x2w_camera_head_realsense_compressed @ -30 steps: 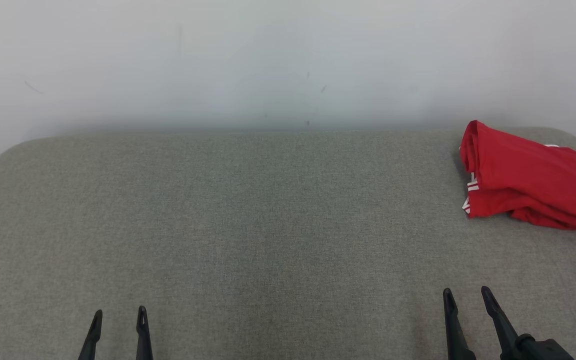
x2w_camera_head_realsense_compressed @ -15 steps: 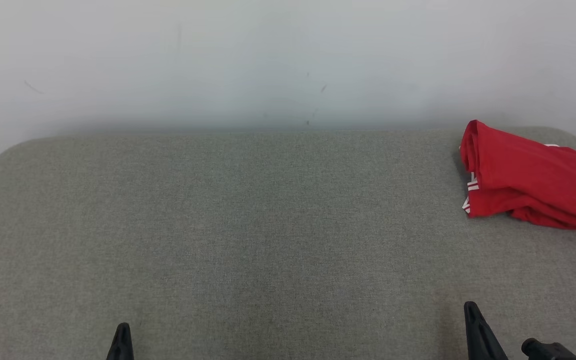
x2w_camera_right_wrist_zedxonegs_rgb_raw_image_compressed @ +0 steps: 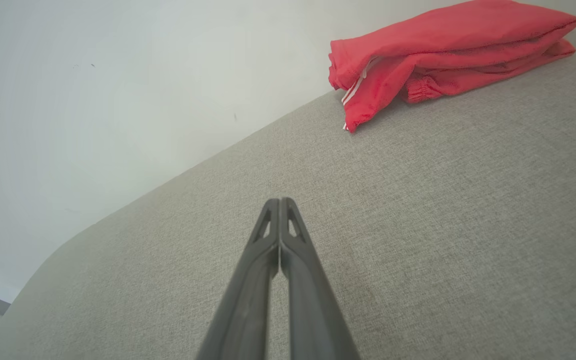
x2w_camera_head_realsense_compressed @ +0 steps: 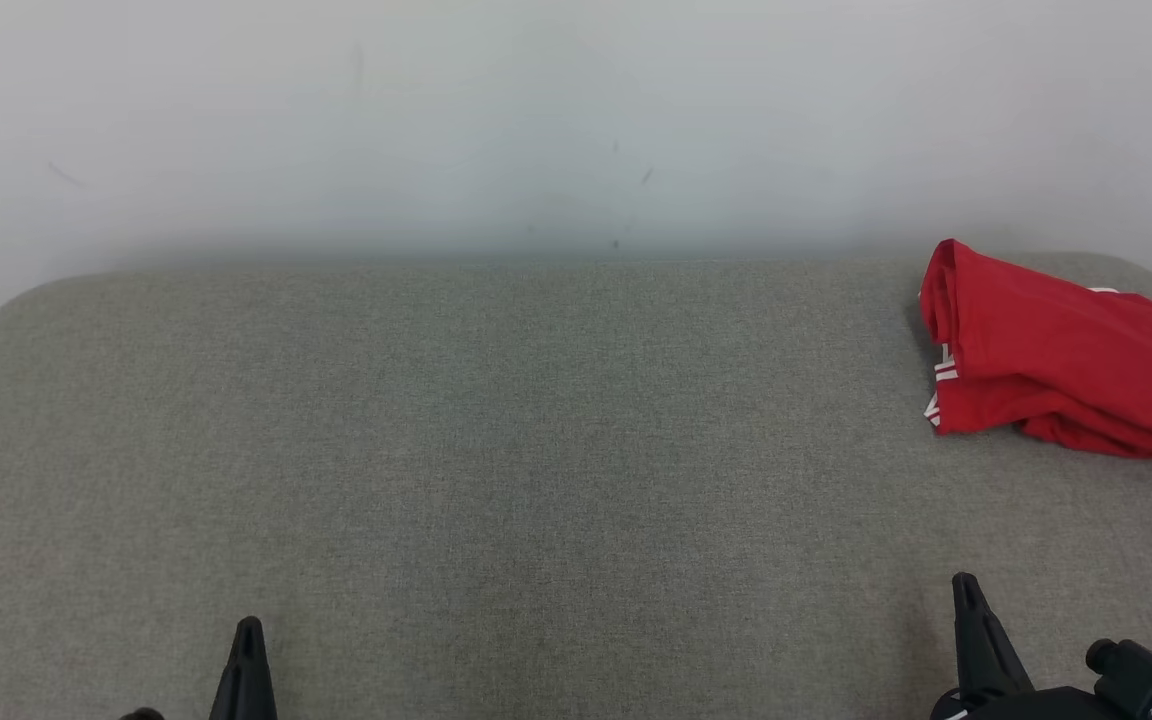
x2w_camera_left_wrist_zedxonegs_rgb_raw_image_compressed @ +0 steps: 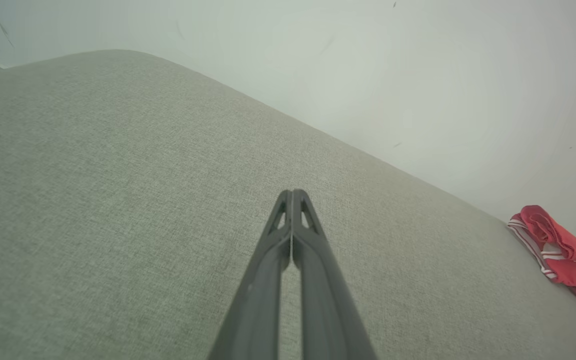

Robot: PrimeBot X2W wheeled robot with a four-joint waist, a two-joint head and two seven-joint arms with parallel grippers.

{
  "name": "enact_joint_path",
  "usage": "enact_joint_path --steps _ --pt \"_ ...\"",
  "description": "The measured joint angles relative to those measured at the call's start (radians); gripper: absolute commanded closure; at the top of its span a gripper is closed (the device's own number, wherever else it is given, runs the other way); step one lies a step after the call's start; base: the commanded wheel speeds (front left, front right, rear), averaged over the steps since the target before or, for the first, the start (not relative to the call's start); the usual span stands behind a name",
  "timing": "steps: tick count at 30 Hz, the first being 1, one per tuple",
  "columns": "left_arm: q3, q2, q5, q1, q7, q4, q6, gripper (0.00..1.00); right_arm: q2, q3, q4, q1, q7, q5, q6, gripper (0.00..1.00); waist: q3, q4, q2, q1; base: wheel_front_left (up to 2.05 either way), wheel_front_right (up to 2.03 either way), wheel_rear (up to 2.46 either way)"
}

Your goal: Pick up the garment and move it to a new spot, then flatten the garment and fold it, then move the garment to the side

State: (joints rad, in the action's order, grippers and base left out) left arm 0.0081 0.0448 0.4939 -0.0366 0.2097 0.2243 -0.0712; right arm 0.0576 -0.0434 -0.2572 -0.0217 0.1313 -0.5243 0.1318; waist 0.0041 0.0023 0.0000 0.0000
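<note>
1. Closed since a second earlier, my left gripper [x2w_camera_head_realsense_compressed: 249, 625] and my right gripper [x2w_camera_head_realsense_compressed: 964, 582] each showed as a single dark spike at the bottom edge of the head view, where two separate fingers had stood before.
2. At the lower left, my left gripper was empty. In the left wrist view its tips met over bare grey fabric.
3. At the lower right, my right gripper was likewise pressed together on nothing, and it stood higher in the frame than half a second before.
4. The red garment [x2w_camera_head_realsense_compressed: 1056, 350], white stripes showing at its edge, lay folded at the upper right of the head view. It rested on the grey upholstered surface [x2w_camera_head_realsense_compressed: 536, 450], near the far rounded corner by the pale wall [x2w_camera_head_realsense_compressed: 536, 120], unmoved and well apart from both grippers.
</note>
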Motion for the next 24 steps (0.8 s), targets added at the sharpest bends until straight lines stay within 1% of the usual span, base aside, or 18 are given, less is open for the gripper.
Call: enact_joint_path --steps 11,22,24 --pt "-0.008 0.000 0.180 0.041 -0.018 0.022 -0.008 1.00 0.008 -0.030 -0.027 0.046 -0.061 -0.171 0.000 1.00 0.000 0.000 0.0000 0.0000 0.00 0.00 0.00" --pt "-0.017 0.000 0.333 0.071 -0.036 0.041 -0.017 1.00 0.012 -0.058 -0.055 0.088 -0.115 -0.318 0.000 1.00 0.001 0.000 0.0000 0.0000 0.00 0.00 0.00" --pt "-0.020 0.000 0.377 0.085 -0.043 0.045 -0.018 1.00 0.012 -0.066 -0.063 0.100 -0.130 -0.358 0.000 1.00 0.001 0.000 0.0000 0.0000 0.00 0.00 0.00"
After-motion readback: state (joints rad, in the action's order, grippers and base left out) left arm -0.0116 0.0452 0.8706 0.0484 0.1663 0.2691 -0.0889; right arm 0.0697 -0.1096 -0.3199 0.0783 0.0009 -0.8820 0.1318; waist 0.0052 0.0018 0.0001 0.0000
